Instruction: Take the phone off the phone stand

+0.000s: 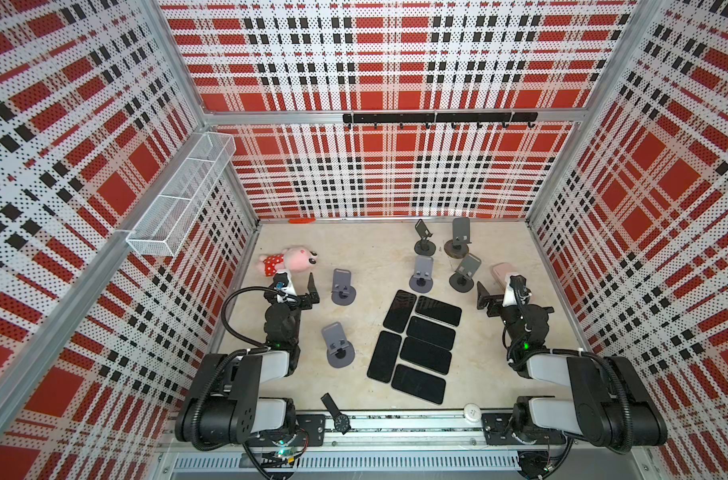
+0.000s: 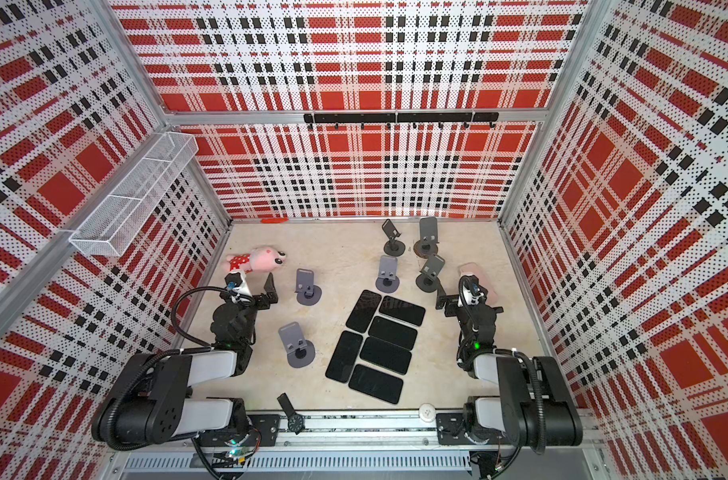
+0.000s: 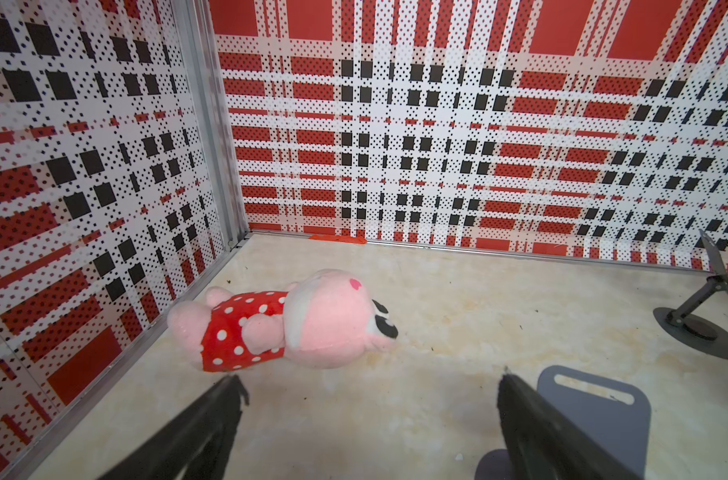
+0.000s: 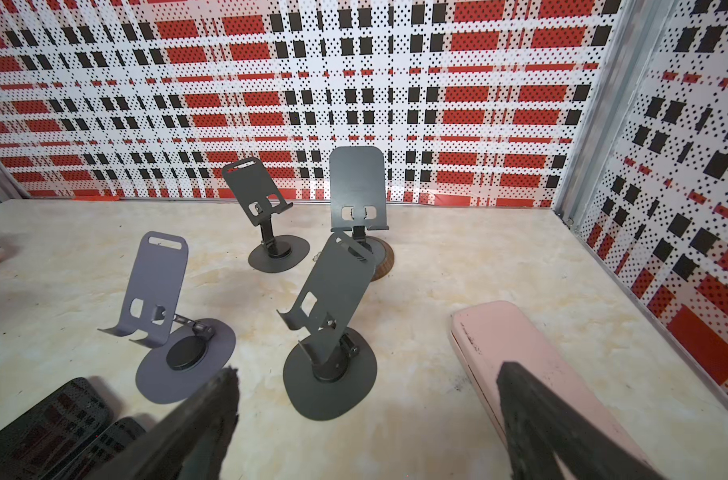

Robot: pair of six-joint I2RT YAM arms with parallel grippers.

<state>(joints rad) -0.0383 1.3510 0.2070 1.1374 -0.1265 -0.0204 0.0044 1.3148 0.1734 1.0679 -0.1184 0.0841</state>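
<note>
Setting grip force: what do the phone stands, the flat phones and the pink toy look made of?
Phone stands: thin bent sheet, matte grey, likely painted metal, judging by crisp folds and cut-outs. Phones: glossy black fronts, probably glass; red reflections show on them. Pink toy: soft plush, fuzzy surface, with a dotted red cloth dress.

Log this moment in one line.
left gripper open, empty | right gripper open, empty | phones flat on table | stands empty
</note>
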